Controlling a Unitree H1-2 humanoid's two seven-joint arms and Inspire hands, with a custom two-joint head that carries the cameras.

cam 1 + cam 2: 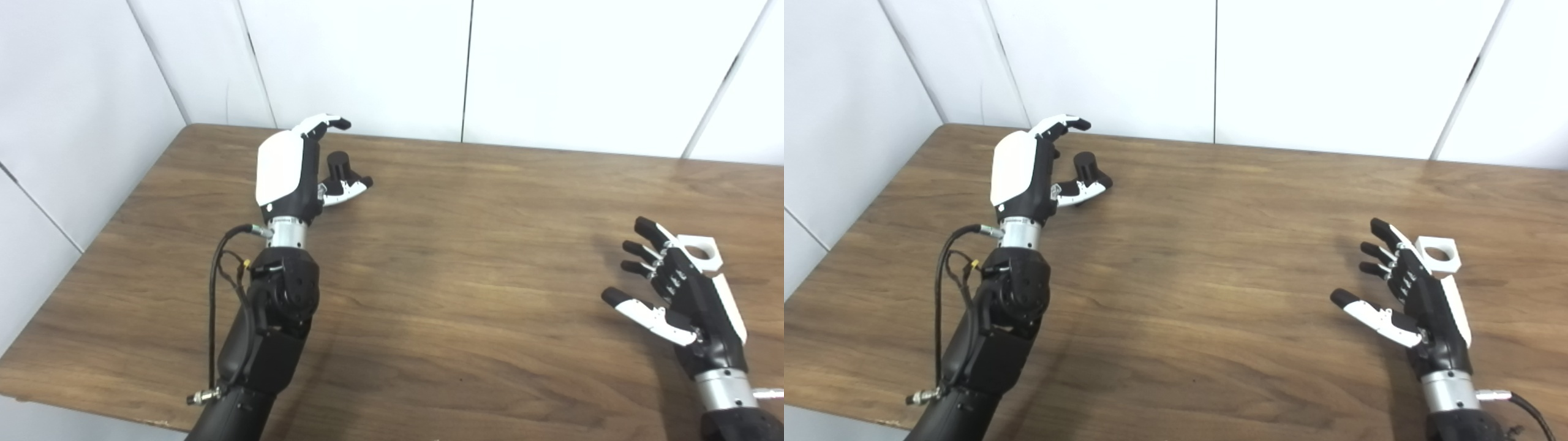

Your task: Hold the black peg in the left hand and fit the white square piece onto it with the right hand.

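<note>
The black peg [337, 166] stands upright on the wooden table [465, 257] toward the back, left of centre. My left hand [294, 165] is partly open right beside it, fingers curved above it and thumb in front of its base, not closed on it. The white square piece [700, 251] with a round hole lies on the table at the right. My right hand [677, 288] is open and empty, palm facing left, just to the left of and in front of the piece, partly covering it. In the right eye view the peg [1086, 166] and the piece [1440, 254] show the same way.
White wall panels [367, 61] close off the table's back and left sides. The table's front edge [92, 410] runs along the bottom left. A black cable [215, 288] loops beside my left forearm.
</note>
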